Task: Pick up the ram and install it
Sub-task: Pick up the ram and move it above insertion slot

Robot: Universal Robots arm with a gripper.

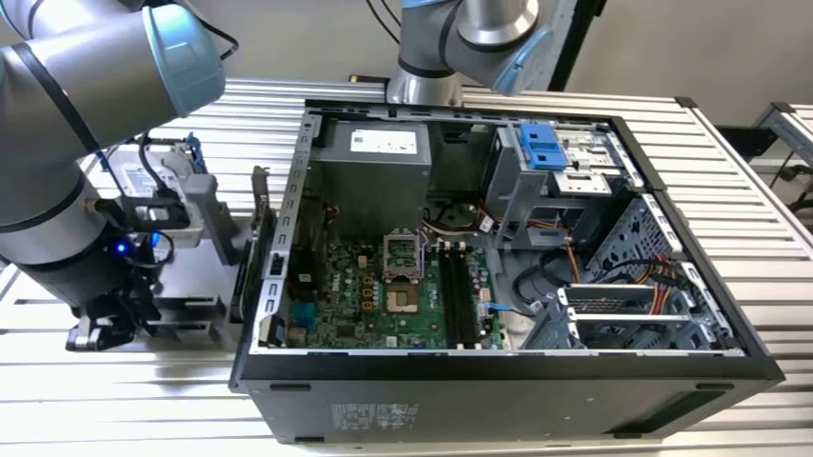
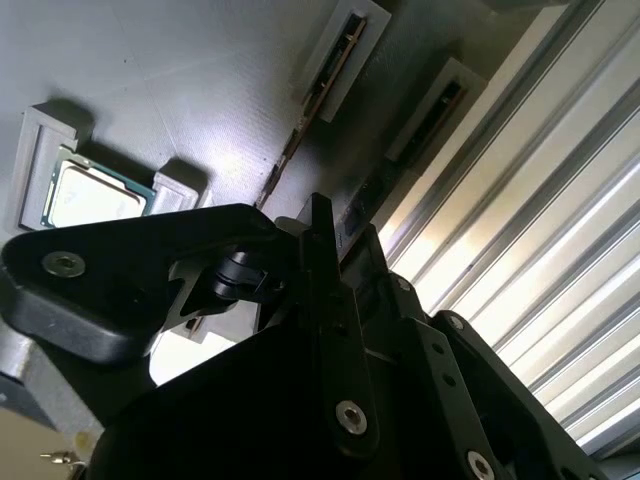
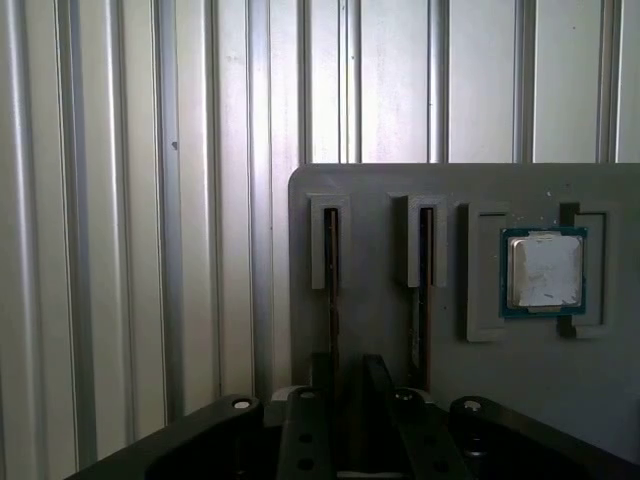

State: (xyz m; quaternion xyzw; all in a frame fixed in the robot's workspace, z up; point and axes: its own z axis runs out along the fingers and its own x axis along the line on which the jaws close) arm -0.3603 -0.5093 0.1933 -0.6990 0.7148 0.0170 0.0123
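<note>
tool [image 3: 345, 375] low over gray tray [image 3: 380, 190], jaws apart astride the ram [image 3: 332, 270] | judged: centre on the stick, close squarely, lift straight from its slot | tray also holds: second stick [image 3: 425, 270] edge-up alongside, processor chip [image 3: 545, 270] in its pocket | farther, exterior view's right: open computer case [image 1: 508, 371], black slots [image 1: 455, 290] look vacant
</note>
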